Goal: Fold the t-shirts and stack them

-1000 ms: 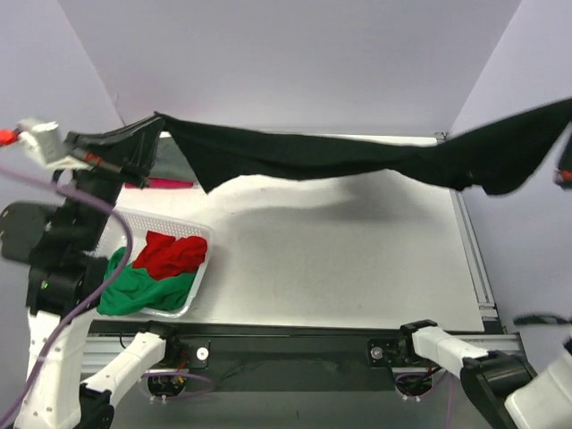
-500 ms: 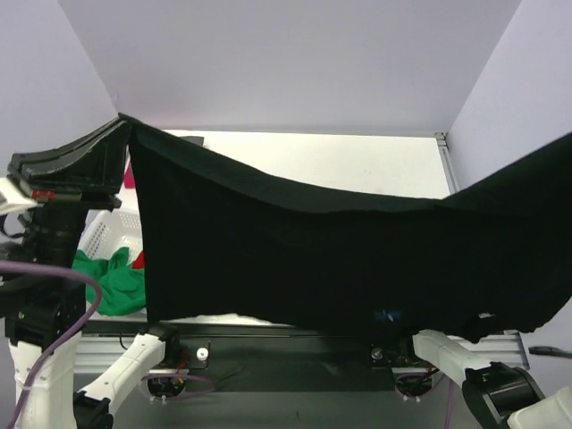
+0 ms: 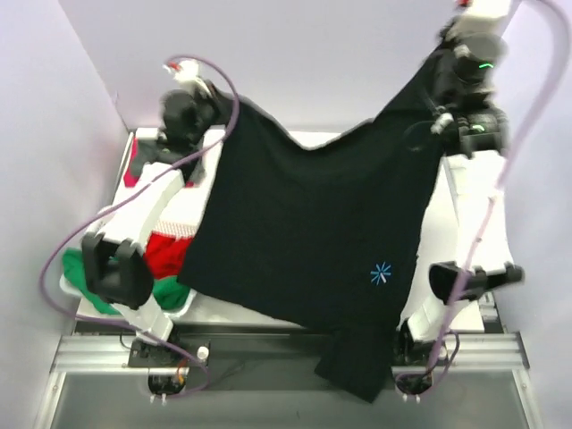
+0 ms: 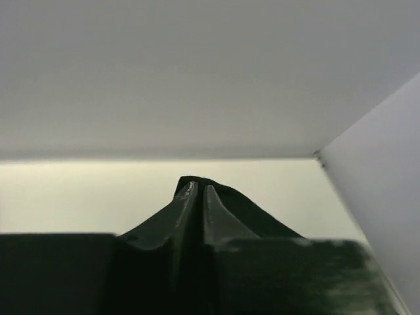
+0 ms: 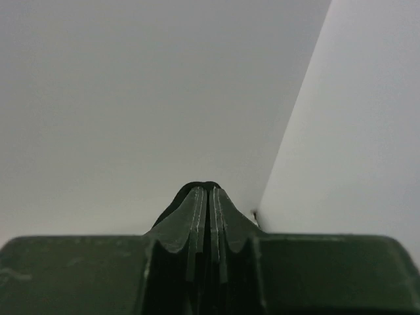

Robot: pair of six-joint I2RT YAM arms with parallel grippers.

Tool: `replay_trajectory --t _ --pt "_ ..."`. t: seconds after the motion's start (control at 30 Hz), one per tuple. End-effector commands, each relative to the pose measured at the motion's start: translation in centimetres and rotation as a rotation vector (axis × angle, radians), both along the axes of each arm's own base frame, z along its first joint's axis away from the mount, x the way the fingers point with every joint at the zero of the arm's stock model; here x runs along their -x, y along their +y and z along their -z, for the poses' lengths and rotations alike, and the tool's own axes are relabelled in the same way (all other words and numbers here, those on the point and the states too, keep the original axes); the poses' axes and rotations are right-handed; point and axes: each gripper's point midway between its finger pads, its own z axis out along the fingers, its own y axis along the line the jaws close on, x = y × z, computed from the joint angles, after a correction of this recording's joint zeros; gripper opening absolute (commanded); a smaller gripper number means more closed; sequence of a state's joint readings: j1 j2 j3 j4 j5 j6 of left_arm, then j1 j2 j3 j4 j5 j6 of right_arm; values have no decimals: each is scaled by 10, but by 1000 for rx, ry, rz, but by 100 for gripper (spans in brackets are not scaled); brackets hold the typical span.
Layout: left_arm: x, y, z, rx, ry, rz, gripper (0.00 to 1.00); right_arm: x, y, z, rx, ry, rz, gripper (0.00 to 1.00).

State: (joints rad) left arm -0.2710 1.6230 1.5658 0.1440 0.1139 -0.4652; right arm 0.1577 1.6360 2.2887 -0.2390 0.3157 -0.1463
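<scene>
The black t-shirt (image 3: pixel 313 241) now hangs as one broad sheet between both arms, which have swung up into the top of the frame, where a second ago it was only a thin sagging band stretched across the upper part, and half a second ago a dark curtain filling the lower half close to the camera. The left gripper (image 3: pixel 207 105), upper left, pinches one top corner; in its wrist view the left gripper (image 4: pixel 195 191) shows its fingers almost together with black cloth nipped at the tips. The right gripper (image 3: pixel 438 71), upper right and higher, has the other corner, and from the wrist the right gripper (image 5: pixel 209 191) is closed tight on a fold of the same cloth. The light-blue starburst print (image 3: pixel 382 273) faces the camera right of centre, and a sleeve droops past the arm bases at the bottom. The white basket (image 3: pixel 183 310) at lower left, partly hidden by the left arm a second ago, is now partly hidden by the shirt, with the red tee (image 3: pixel 165 252) and green tee (image 3: pixel 79 270) still inside. The shake-out looks finished, so laying the shirt flat for its first fold seems next, and no fold is made yet
</scene>
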Motion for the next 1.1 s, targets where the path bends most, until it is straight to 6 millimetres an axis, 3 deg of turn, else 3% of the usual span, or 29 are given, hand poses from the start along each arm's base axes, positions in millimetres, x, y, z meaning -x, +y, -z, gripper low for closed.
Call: replay_trajectory --t 0.0,0.03,0.07,0.1,0.13,0.17,0.2,0.23,0.3,0.33,0.4,0.43,0.47,0.53,0.57,0.6,0.67,0.7,0.73,0.77,0.8,0.87,0.9,0.93,1.07 --pt "-48 -4 44 -13 103 -36 23 -51 -20 54 22 115 152 4" --pt "-59 -6 58 -20 130 -35 50 -59 -25 69 25 152 193 31" --pt "-70 -15 92 -37 197 -13 58 -77 -24 96 39 211 210 48" --pt "-74 -19 101 -41 211 -3 65 -83 -26 106 46 236 229 65" --pt "-78 -22 107 -45 221 -2 71 -88 -27 123 59 284 239 89" --pt "-81 -22 121 -52 243 -14 79 -92 -28 137 67 321 256 99" --pt "-80 -27 125 -59 245 -14 81 -100 -28 160 79 375 264 100" --pt "-78 -27 136 -70 261 -22 83 -101 -28 173 70 407 270 100" --pt "-69 -36 136 -85 252 -11 85 -97 -28 192 58 451 275 100" --pt "-62 -37 150 -100 278 -9 86 -94 -26 220 43 507 270 100" --pt "-49 -41 148 -116 275 4 86 -80 -21 225 0 514 232 100" --pt "-41 -48 153 -122 286 32 87 -70 -19 256 -4 591 224 100" --pt "-31 -51 161 -129 309 55 88 -56 -17 251 -74 566 215 100" --pt "-14 -58 179 -144 364 103 88 -37 -6 274 -132 616 164 100" --pt "-6 -57 179 -147 370 106 88 -17 -3 294 -191 646 154 100" --pt "6 -54 203 -164 418 109 88 -7 4 303 -225 663 124 100" --pt "22 -51 206 -170 422 103 88 24 6 331 -283 711 124 100" --pt "33 -48 224 -185 450 102 88 33 9 339 -342 708 130 100" --pt "39 -47 228 -190 457 99 88 44 12 351 -366 732 118 100" --pt "47 -48 225 -194 450 109 88 55 14 349 -385 719 107 100" --pt "52 -48 229 -203 455 121 88 69 15 375 -410 768 120 100" --pt "64 -49 242 -209 483 152 88 84 16 385 -442 778 126 100" --pt "67 -50 248 -211 494 166 88 95 15 404 -453 819 142 100" --pt "73 -53 254 -210 505 192 88 100 15 410 -464 833 148 100" --pt "77 -57 275 -183 535 209 88 118 19 445 -500 916 165 100"
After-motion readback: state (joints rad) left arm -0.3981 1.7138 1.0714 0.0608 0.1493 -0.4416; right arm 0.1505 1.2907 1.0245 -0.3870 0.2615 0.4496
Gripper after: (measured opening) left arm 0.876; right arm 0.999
